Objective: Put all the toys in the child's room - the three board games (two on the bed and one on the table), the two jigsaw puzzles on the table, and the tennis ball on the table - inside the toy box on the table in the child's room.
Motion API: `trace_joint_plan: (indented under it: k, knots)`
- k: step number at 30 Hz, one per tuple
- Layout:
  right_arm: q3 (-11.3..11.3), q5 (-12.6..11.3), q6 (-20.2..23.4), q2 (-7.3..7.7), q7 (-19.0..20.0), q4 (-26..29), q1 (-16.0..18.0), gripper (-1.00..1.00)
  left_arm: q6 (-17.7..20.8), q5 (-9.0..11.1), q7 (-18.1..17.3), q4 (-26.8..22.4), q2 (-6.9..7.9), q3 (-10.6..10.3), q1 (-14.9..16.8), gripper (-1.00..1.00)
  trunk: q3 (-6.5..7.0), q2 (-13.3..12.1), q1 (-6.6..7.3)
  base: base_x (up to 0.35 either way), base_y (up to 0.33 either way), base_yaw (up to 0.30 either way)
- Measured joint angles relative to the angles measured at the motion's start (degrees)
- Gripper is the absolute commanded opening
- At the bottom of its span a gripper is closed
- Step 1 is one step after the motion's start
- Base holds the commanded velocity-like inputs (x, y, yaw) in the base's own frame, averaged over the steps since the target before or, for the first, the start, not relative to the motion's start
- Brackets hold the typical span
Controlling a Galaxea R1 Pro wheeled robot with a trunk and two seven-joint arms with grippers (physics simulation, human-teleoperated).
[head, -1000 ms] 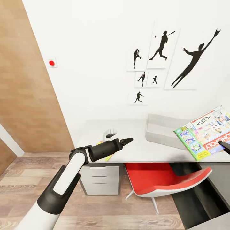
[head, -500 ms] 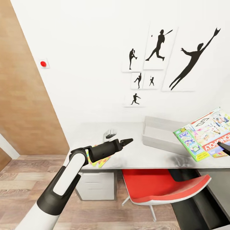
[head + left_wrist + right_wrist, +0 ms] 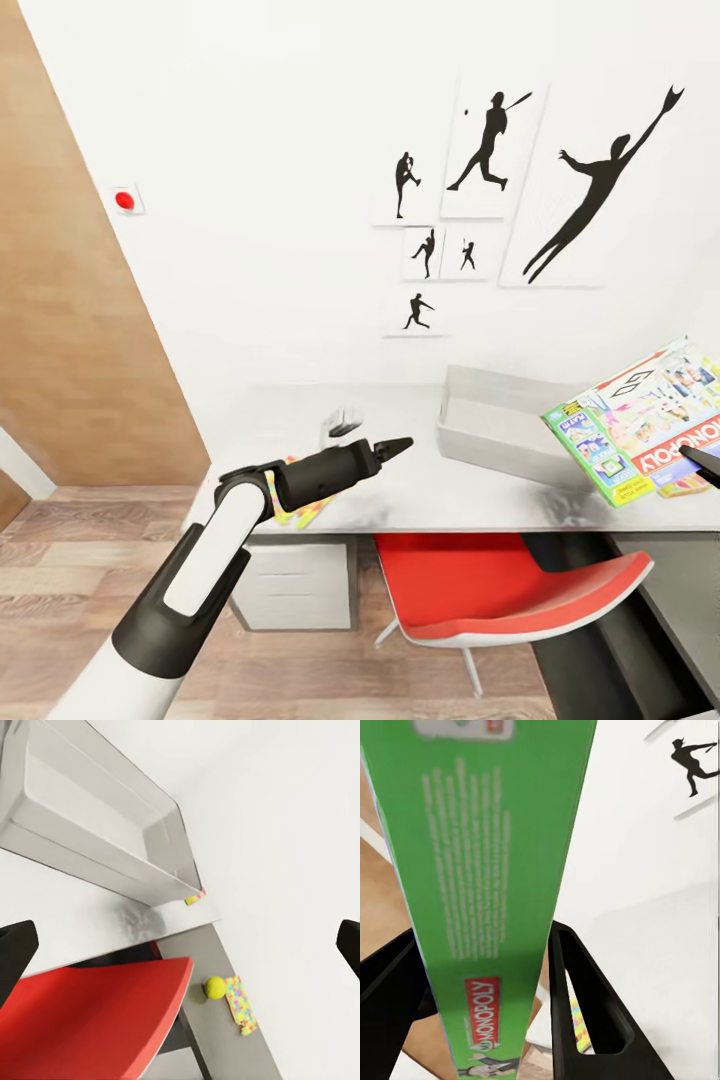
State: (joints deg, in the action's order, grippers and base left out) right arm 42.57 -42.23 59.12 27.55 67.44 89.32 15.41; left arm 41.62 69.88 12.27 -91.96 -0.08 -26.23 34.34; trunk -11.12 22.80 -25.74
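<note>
Honestly, the worry from where I stand is that green-edged Monopoly board game box (image 3: 640, 420), held tilted in the air at the right edge of the head view, just beside the light grey plastic toy box (image 3: 500, 425) on the light grey desk (image 3: 430, 490). It is gripped near one edge only, so it could pivot or slip as it is carried over the rim, and a corner could catch that rim and shove the tub. The red chair (image 3: 510, 590) tucked under the desk sits close below, so a dropped box might land on it or on the floor.

The right gripper (image 3: 487, 990) is closed onto the box: in its wrist view the two black fingers (image 3: 585, 1005) flank the thin green edge, spread no wider than the box is thick.

The left gripper (image 3: 395, 446) hovers over the desk in the lower middle of the head view, its jaws spread wide in its wrist view and holding nothing. A multicoloured jigsaw square (image 3: 300, 510) lies on the desk partly behind that arm. In the left wrist view, a small yellow-green tennis ball (image 3: 216, 987) rests just beside another jigsaw square (image 3: 241, 1005) on the darker desk wing.
</note>
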Motion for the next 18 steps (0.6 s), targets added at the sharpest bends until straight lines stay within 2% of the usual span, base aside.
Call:
trace_joint_plan:
  k: [5,12,18]
  knots:
    - [0.0,0.0,0.0,-0.05,0.0,0.1,0.0,-1.00,0.0,-0.1,0.1,0.0,0.06,0.0,-0.2,1.00,0.00,0.0,0.00,0.018,-0.052,-0.020]
    - [0.0,0.0,0.0,-0.02,0.2,0.1,0.0,-1.00,0.0,-0.1,0.1,0.0,0.05,0.0,-0.3,1.00,0.00,0.0,0.00,0.004,-0.011,-0.135]
    - [0.0,0.0,0.0,-0.10,0.4,0.2,0.0,-1.00,0.0,-0.2,0.3,0.0,-0.12,-0.2,-0.2,1.00,0.00,0.0,0.01,0.049,-0.050,-0.052]
